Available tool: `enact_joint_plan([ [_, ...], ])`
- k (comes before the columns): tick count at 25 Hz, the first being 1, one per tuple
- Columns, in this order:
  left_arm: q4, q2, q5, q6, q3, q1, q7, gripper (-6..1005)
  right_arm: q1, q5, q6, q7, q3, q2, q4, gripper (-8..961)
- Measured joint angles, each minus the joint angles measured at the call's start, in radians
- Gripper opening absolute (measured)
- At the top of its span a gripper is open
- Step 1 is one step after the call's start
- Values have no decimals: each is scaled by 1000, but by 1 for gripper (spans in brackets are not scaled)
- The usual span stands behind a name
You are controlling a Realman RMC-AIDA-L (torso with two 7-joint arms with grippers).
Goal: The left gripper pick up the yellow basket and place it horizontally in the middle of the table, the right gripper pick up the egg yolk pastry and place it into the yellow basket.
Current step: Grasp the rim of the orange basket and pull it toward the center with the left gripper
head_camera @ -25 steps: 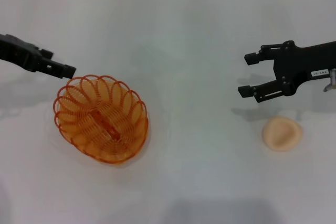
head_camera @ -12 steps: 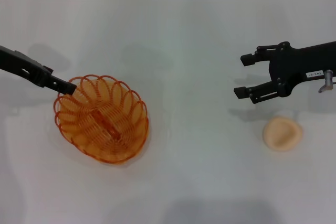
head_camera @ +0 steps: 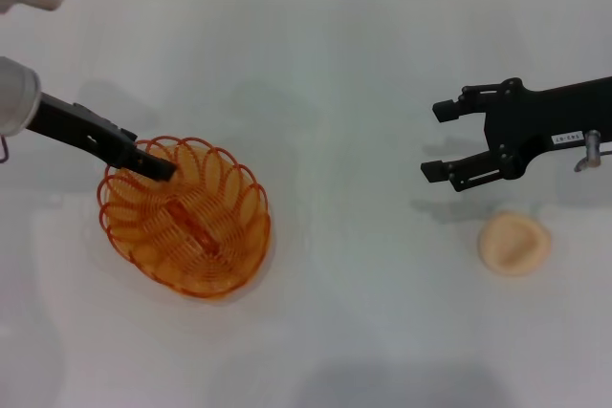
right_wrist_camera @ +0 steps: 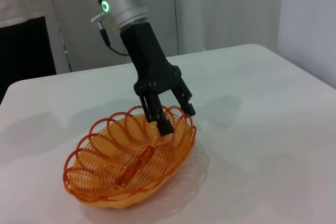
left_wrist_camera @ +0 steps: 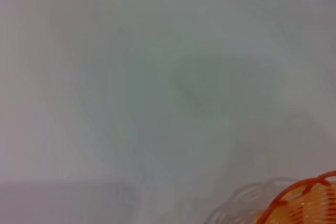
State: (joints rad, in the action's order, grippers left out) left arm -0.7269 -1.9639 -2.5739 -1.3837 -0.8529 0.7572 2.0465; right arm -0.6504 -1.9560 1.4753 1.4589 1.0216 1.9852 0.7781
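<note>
The yellow basket (head_camera: 184,219) lies on the white table's left side, its long axis slanted. It also shows in the right wrist view (right_wrist_camera: 126,163), and its rim shows in the left wrist view (left_wrist_camera: 307,203). My left gripper (head_camera: 158,167) is open at the basket's far-left rim. In the right wrist view my left gripper (right_wrist_camera: 176,115) has one finger inside the rim and one outside. The egg yolk pastry (head_camera: 514,244) lies on the table at the right. My right gripper (head_camera: 438,140) is open and empty, hovering up and to the left of the pastry.
The white table (head_camera: 344,64) ends at its far edge against a grey wall. In the right wrist view the table's edges (right_wrist_camera: 294,64) show, with dark equipment beyond.
My left gripper has moved right and down, from beside the basket's rim to over it. My right gripper has drifted slightly left. The basket and the pastry have not moved.
</note>
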Motion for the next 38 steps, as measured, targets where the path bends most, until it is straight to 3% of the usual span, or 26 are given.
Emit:
enact_joint_plan([
  [5,6,-16,-2,4,-16,5,-5,875,4,0,-9,0,0,1,-1,870],
  [11,8,-19,-3,17,-33,7,19,866,8,0,-11,-1,0,1,-2,870],
  [17,8,-20,-4,17,-35,5,24,692,9,0,-10,-1,0,1,-2,870],
  [22,8,-20,-4,12,-36,3,21,433,9,-1,-8,-2,0,1,-2,870],
  [28,7,-19,-2,9,-37,4,24,233,9,-1,-10,-2,0,1,-2,870],
  [33,0,-18,23,-8,-28,2,30,135,9,1,-10,-2,-5,1,-1,870],
  [38,-24,-22,96,-69,-28,-6,93,130,10,4,-10,-2,-7,1,2,870],
])
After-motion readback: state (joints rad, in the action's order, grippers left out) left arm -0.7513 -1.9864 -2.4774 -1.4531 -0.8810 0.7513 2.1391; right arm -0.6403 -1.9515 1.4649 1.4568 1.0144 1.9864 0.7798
